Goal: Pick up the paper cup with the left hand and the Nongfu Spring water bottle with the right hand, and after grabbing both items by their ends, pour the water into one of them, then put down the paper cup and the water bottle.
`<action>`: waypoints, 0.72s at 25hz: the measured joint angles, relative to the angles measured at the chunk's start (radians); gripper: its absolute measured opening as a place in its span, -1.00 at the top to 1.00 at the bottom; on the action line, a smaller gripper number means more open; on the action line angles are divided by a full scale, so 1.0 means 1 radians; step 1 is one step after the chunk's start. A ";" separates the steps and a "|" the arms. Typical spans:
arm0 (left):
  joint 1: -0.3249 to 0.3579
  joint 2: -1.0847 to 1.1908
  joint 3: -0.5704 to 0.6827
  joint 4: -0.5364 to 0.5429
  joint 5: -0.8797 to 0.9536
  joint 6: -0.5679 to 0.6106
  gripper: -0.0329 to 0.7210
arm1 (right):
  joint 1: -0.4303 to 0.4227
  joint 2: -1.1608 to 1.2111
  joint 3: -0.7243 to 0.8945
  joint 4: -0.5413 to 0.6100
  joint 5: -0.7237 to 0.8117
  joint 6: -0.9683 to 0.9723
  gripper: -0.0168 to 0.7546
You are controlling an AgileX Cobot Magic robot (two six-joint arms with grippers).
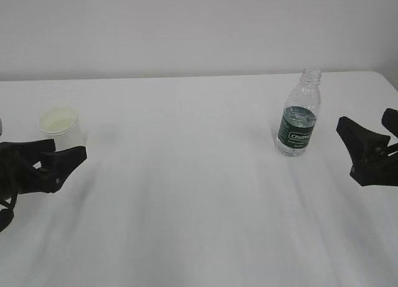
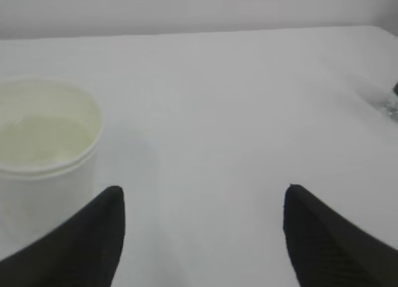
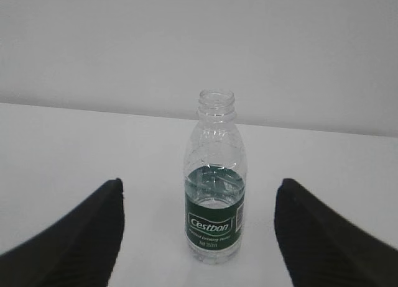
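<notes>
Fingers (image 2: pixel 87 243) of the left hand (image 1: pixel 53 163) fill the bottom corners of the left wrist view, black and ribbed, spread wide with bare white table (image 1: pixel 186 175) between them and nothing held; just beyond the left finger, touching nothing, stands the paper cup (image 2: pixel 43 156), a pale cream-white tapered cup with a rolled rim, upright, its inside showing a faintly yellowish floor, though whether any liquid sits in it cannot be told. In the exterior view the same cup (image 1: pixel 61 127) stands near the left edge of the table, right behind the gripper's tips, which point toward the middle. On the other side the right hand (image 1: pixel 368 151) hovers at the right edge, its two black fingers (image 3: pixel 74 243) likewise spread wide and empty. Beyond them, centred in the gap yet well clear of both fingers, the C'estbon water bottle (image 3: pixel 215 181) stands upright: small, clear, ribbed plastic, capless with a threaded neck, a dark green label band with white lettering around its lower half. Clear water (image 3: pixel 214 187) fills it to about the top of that label. Seen from outside, the bottle (image 1: pixel 299 116) stands toward the far right of the table, near the back edge, well apart from the cup
</notes>
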 joint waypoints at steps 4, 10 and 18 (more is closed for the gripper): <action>0.000 -0.063 0.004 0.027 0.000 -0.010 -0.57 | 0.000 0.000 0.000 0.002 0.088 -0.007 -0.53; 0.000 -0.132 0.006 0.030 0.000 -0.041 -0.54 | 0.000 0.000 0.000 0.002 0.102 -0.009 -0.53; 0.000 -0.247 0.008 -0.045 0.000 -0.088 -0.51 | 0.000 0.000 -0.007 -0.007 0.087 -0.009 -0.53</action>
